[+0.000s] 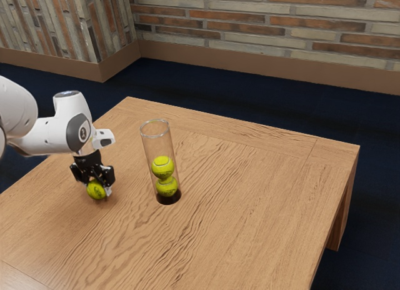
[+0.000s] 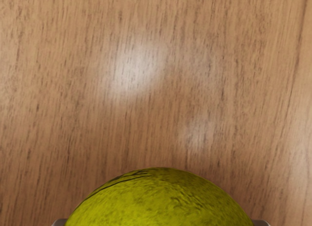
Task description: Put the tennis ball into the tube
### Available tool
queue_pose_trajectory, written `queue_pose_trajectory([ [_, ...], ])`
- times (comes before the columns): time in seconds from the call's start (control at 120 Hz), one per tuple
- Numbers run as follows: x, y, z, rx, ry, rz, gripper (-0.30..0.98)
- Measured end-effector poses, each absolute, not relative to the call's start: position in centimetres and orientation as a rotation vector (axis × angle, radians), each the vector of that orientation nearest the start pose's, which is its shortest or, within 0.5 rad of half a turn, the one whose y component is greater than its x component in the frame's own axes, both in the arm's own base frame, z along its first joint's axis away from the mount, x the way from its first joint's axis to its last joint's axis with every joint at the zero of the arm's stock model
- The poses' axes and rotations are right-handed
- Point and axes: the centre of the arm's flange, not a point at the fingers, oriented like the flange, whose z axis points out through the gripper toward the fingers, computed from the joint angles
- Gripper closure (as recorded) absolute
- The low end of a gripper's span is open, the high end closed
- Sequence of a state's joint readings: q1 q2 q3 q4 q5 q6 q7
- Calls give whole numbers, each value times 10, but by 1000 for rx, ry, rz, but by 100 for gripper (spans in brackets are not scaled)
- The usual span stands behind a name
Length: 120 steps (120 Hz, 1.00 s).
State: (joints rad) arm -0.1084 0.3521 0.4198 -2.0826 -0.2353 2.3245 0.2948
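Yellow-green tennis ball (image 1: 94, 190), gripped from two sides in the end effector (image 1: 99, 190), opened only to the ball's width (touching the desk (image 1: 250, 196) or little above, not possible to tell). Toward the exterior view's right from the end effector, apart, upright clear tube (image 1: 157, 140) with two balls (image 1: 163, 167) inside.

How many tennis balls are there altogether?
3. One tennis ball is held between the fingers of the gripper. The other two are stacked inside the clear tube: an upper ball above a lower ball.
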Motion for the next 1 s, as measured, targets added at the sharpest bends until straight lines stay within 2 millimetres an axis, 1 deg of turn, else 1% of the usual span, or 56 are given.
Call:
queue_pose_trajectory([
  [0.042, 553, 168, 272, -3172, -256, 71, 33],
  [0.125, 558, 162, 295, -3172, -225, 11, 35],
  [0.2, 565, 155, 320, -3158, -176, -46, 37],
  [0.317, 571, 145, 360, -3126, -107, -113, 39],
  [0.425, 571, 141, 395, -3088, -66, -152, 40],
  [0.567, 570, 130, 432, -3040, -21, -180, 40],
  [0.65, 572, 126, 458, -3005, -7, -208, 41],
  [0.758, 575, 124, 489, -2964, -6, -235, 41],
  [0.858, 574, 124, 504, -2940, -17, -233, 40],
  [0.942, 572, 124, 509, -2927, -27, -223, 40],
  [1.0, 573, 124, 520, -2914, -36, -237, 41],
])
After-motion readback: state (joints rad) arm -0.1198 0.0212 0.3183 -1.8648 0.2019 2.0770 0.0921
